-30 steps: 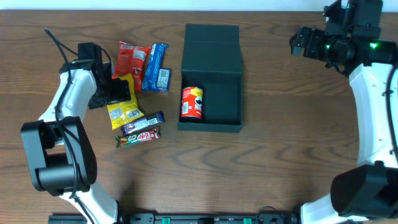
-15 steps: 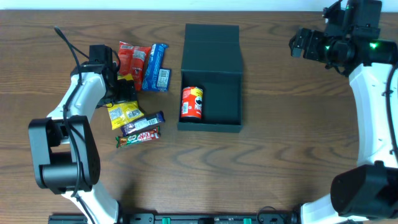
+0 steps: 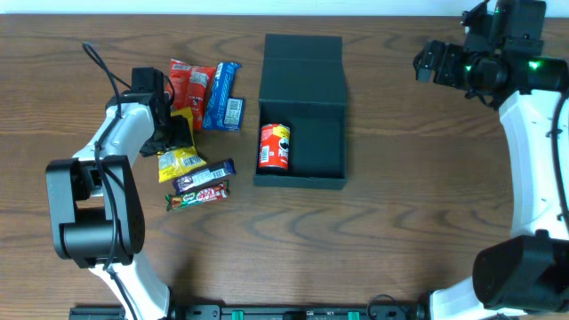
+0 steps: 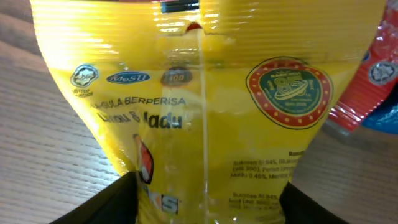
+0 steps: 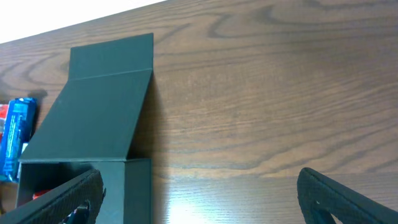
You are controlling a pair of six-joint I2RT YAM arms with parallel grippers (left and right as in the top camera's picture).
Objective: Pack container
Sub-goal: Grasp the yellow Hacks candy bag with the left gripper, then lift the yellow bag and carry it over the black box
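The black container [image 3: 322,142] stands open at the table's middle, its flap lid [image 3: 303,67] laid back, with a red snack can [image 3: 275,147] lying in its left side. The container also shows in the right wrist view [image 5: 106,118]. My left gripper [image 3: 171,132] is down over a yellow snack packet [image 3: 180,162]. In the left wrist view the yellow packet [image 4: 205,112] fills the frame and my left gripper [image 4: 208,202] is open, a finger on each side of it. My right gripper [image 3: 425,64] is open and empty, high at the far right.
A red packet [image 3: 189,84] and a blue packet [image 3: 222,96] lie left of the container. A purple bar [image 3: 204,176] and a red-green bar [image 3: 198,195] lie nearer the front. The blue packet [image 5: 15,137] shows at the right wrist view's left edge.
My left arm has come down, bringing the gripper onto the yellow packet. The right arm has not moved.
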